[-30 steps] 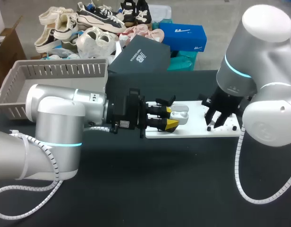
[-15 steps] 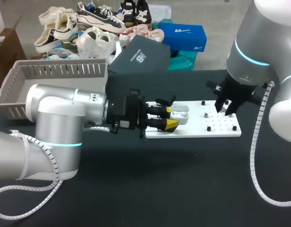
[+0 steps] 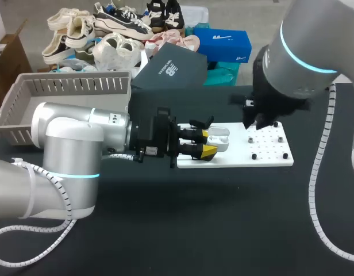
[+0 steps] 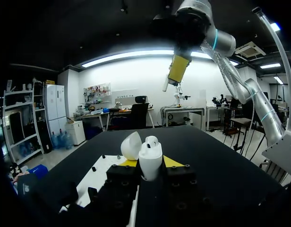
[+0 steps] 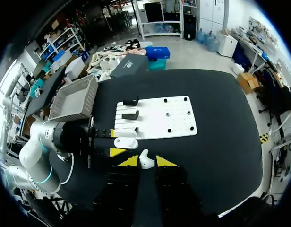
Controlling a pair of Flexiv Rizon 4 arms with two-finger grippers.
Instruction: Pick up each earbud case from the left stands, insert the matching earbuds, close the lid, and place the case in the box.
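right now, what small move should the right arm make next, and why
Probably lower the right gripper toward the open white earbud case held in the left gripper: it grips a small white earbud and hangs above the case, apart from it.

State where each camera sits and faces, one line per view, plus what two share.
Head view: above and behind, looking down on the table; left arm and right arm show.
Left wrist view: low over the table, facing across it; left gripper holds the earbud case.
Right wrist view: high, facing down; right gripper holds an earbud.
Shared: all show the earbud case.
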